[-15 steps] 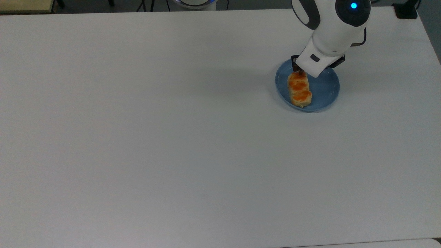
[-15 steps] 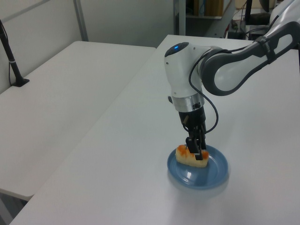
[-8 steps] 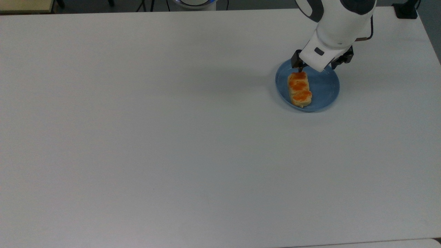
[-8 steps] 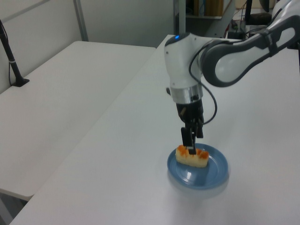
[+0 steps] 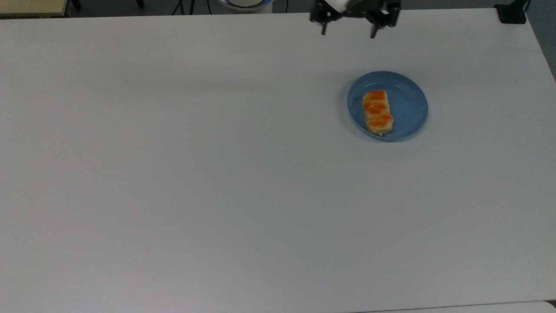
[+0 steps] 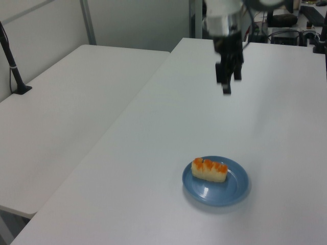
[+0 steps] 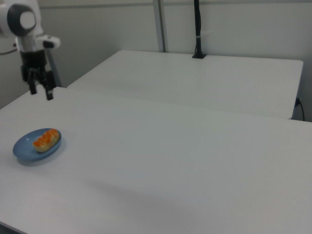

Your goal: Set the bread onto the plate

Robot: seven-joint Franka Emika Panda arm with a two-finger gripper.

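Small oblong pale-beige bread point(image 5: 377, 112), three orange-brown glazed bumps on top, lies flat on the round shallow blue plastic plate point(image 5: 408, 104). In the top view it sits on the plate's left half, long axis running near to far, one end close to the near rim. In the left view the bread point(image 6: 209, 170) lies across the far-left part of the plate point(image 6: 227, 190). In the right view the bread point(image 7: 45, 139) rests on the plate's right side, the plate point(image 7: 25, 146) near the right view's left edge.

Plate stands on the wide white counter point(image 5: 217, 174), toward the top view's upper right, with bare surface all round it.

The black two-finger jaws point(image 5: 347, 28) hang in the air well apart from the plate, at the top edge of the top view and left of the plate's line. Fingers spread wide, nothing between them; both tips point down. In the left view the jaws point(image 6: 228, 77) hang high above the counter, well beyond the plate, below a white wrist section. In the right view the jaws point(image 7: 40, 90) hang under the white arm point(image 7: 24, 24), above and behind the plate, with a clear gap between the two fingers.

A second white table point(image 6: 66, 117) stands alongside the counter in the left view, with a black post point(image 6: 11, 61) at its far side.
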